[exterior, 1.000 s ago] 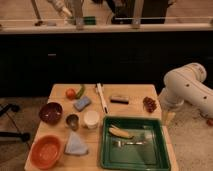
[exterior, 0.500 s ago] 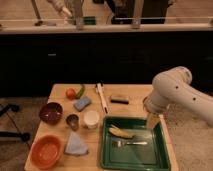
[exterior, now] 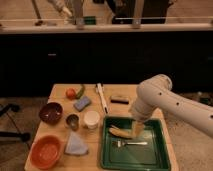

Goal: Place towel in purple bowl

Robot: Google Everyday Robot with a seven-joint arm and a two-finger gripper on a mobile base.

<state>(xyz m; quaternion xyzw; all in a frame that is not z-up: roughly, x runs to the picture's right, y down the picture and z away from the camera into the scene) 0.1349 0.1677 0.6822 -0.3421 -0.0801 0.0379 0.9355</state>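
The pale blue-grey towel [exterior: 76,144], folded to a rough triangle, lies on the wooden table [exterior: 60,95] near its front left, beside the orange bowl [exterior: 46,151]. The dark purple bowl [exterior: 51,112] stands on the left side, behind the orange one. My gripper [exterior: 137,130] hangs from the white arm [exterior: 155,97] over the green tray [exterior: 150,156], just above a banana [exterior: 119,132], well to the right of the towel.
A small metal cup [exterior: 73,121] and a white cup [exterior: 91,120] stand behind the towel. A blue sponge [exterior: 82,103], a tomato [exterior: 70,93], a green pepper [exterior: 80,91], a white utensil [exterior: 102,97] and a dark bar [exterior: 119,99] lie further back. A fork [exterior: 131,144] lies in the tray.
The arm has swung left from the table's right edge, and the gripper has come over the green tray.
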